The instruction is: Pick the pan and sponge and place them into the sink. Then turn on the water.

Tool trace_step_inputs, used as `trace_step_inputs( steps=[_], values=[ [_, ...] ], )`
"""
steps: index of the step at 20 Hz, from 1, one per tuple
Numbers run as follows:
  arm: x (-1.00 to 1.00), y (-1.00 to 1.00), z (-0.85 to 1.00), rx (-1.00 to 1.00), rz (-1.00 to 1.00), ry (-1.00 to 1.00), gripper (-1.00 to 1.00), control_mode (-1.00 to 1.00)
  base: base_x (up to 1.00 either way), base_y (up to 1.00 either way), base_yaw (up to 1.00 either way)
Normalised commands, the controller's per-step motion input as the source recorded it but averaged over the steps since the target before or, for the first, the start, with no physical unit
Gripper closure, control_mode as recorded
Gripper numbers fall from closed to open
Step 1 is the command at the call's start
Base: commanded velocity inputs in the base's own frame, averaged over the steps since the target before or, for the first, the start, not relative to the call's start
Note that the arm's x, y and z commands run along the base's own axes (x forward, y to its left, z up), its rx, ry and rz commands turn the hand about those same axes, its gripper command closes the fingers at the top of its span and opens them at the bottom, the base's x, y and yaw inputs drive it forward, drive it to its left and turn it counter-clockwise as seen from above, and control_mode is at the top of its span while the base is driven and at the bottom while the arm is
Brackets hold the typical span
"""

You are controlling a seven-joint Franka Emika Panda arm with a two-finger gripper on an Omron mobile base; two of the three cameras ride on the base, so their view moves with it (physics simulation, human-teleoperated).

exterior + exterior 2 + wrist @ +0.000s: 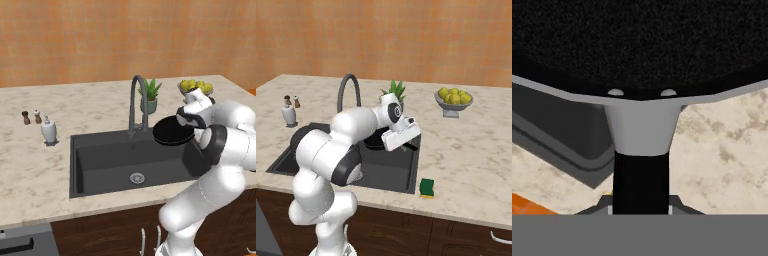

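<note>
Sponge [427,187] sits by sink [401,172]; faucet [137,102], plant [149,95] flank held pan [172,131].

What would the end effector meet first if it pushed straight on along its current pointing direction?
The pan: the end effector is shut on its handle, so the black pan lies directly ahead. Beyond it is probably the sink, though depth is unclear.

Glossy white rounded arm [220,150] segments, dark joint bands; wrist disc apparently black-and-white ringed.
</note>
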Motion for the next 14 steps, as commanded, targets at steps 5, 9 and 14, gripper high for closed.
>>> trace_step_inputs(
  steps=[5,9,14],
  values=[
    [0.03,0.26,-0.34,0.07,0.36,0.06,1.00,-1.00,0.00,0.00,0.00],
    [-0.14,0.00,-0.52,0.19,0.37,-0.03,1.00,-1.00,0.00,0.00,0.00],
    [0.00,0.05,-0.42,0.18,0.28,-0.13,1.00,-1.00,0.00,0.00,0.00]
  ],
)
